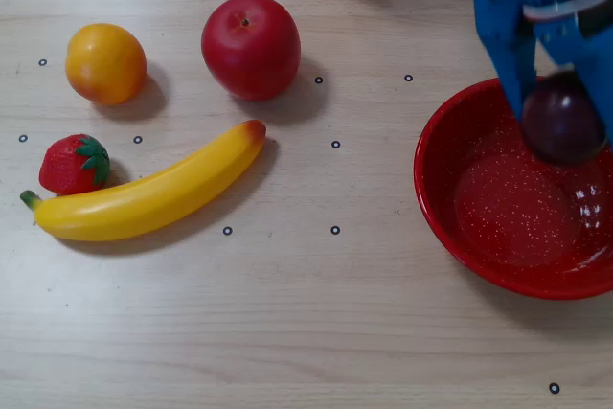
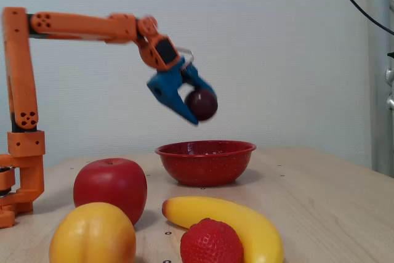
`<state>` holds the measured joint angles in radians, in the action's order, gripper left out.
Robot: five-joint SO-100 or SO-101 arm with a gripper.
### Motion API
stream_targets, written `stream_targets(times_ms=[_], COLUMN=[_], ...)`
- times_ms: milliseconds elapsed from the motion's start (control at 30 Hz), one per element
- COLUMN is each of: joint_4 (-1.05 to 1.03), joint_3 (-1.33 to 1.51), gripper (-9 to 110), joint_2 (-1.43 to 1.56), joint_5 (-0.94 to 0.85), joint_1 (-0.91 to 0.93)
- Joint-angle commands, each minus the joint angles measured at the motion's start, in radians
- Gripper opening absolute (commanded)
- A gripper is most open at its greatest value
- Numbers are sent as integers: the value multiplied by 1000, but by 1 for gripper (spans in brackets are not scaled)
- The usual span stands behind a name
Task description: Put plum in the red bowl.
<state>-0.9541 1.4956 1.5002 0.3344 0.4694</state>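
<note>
Pale wood-grain bench (image 1: 287, 332), dotted with small ring marks; plain light wall behind in the fixed view.

Item 1: plum (image 1: 562, 122), dark purple, glossy, round. Location: held off the bench between the blue jaws of the gripper (image 2: 196, 110), which pinch it from two sides. In the fixed view the plum (image 2: 202, 104) hangs well clear above the red bowl (image 2: 205, 161), with open air between fruit and rim.

Item 2: red bowl (image 1: 460, 227), speckled, sitting at the right edge of the overhead view, nothing resting inside it.

Key relation: in the overhead view the plum sits over the bowl's far, upper part, inside the rim line rather than over its middle (the fixed view agrees, placing it roughly above the bowl). Judgement: the fruit lies directly within the jaws, so the coming move is a descent or a release; a drop from here would likely land inside, near the far wall.

Other stock, untouched, at left: apple (image 1: 251, 46), orange (image 1: 105, 63), strawberry (image 1: 74, 164), banana (image 1: 153, 194).
</note>
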Motion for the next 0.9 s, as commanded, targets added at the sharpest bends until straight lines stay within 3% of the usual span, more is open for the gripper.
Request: stream_targets(times_ms=[0,367,500,567,667,867], joint_4=[38,-66,-109,-127,-143,-196], joint_3=[-100,-360,-436,-446,-448,-471], gripper=[10,9,24,43,56,58], joint_2=[8,-353,-459,-483,-495,-426], joint_5=[37,29,34,35,49,21], joint_1=[29,28,18,12,6,-12])
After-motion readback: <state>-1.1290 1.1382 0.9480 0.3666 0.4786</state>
